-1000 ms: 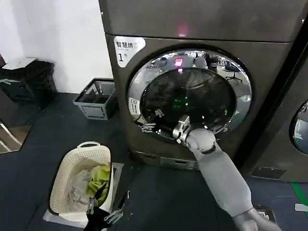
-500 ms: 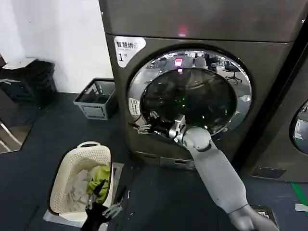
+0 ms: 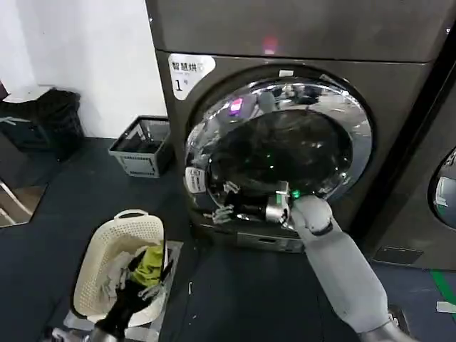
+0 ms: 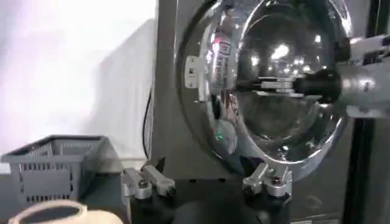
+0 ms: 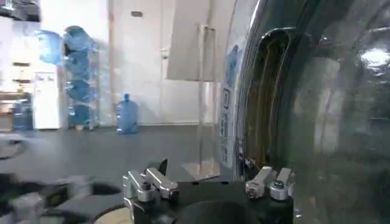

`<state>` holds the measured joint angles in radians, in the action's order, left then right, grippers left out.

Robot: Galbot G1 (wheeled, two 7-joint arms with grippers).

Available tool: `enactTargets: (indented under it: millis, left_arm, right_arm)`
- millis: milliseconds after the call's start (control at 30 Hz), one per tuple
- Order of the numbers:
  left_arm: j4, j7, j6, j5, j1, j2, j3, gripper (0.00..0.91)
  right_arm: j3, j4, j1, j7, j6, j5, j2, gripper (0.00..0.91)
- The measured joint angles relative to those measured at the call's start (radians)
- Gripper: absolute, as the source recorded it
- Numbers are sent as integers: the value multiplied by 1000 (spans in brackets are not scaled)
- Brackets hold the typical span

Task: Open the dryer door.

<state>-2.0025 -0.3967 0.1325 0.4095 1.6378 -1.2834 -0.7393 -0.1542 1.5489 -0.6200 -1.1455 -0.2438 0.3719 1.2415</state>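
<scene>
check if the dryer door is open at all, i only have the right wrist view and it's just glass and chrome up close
Observer: Yes. In the head view the dryer door stands ajar, its left edge off the machine front.
Operator: where on it is my right gripper
Observer: The right gripper is at the door's lower left rim, with the arm reaching across below the glass.
Operator: left arm in the way?
Observer: No. The left gripper hangs open, low over the laundry basket on the floor, apart from the door.
</scene>
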Motion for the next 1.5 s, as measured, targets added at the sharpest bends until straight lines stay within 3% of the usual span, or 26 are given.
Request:
enactTargets:
  millis: [267, 500, 733, 967, 1167, 1333, 1500]
  left_arm:
    - [95, -2, -38, 114, -98, 100, 12, 907]
    - [168, -1, -57, 170, -201, 209, 75, 907]
    - [211, -22, -59, 212, -338, 298, 202, 907]
    - [245, -92, -19, 264, -460, 368, 364, 907]
    - [280, -123, 2, 317, -583, 394, 523, 907]
    - [298, -142, 2, 368, -683, 406, 639, 907]
    - [332, -156, 39, 385, -775, 415, 757, 907]
  right_arm:
    - [-116, 144, -168, -144, 12, 13, -60, 907]
    - [-308, 299, -367, -171, 86, 74, -100, 907]
    - [-631, 423, -595, -83, 169, 122, -42, 907]
    - [-889, 497, -744, 101, 187, 192, 57, 907]
    - [-972, 523, -837, 441, 192, 182, 93, 907]
    - [-1030, 528, -898, 709, 162, 81, 91, 907]
    - [-1110, 523, -930, 818, 155, -1, 79, 907]
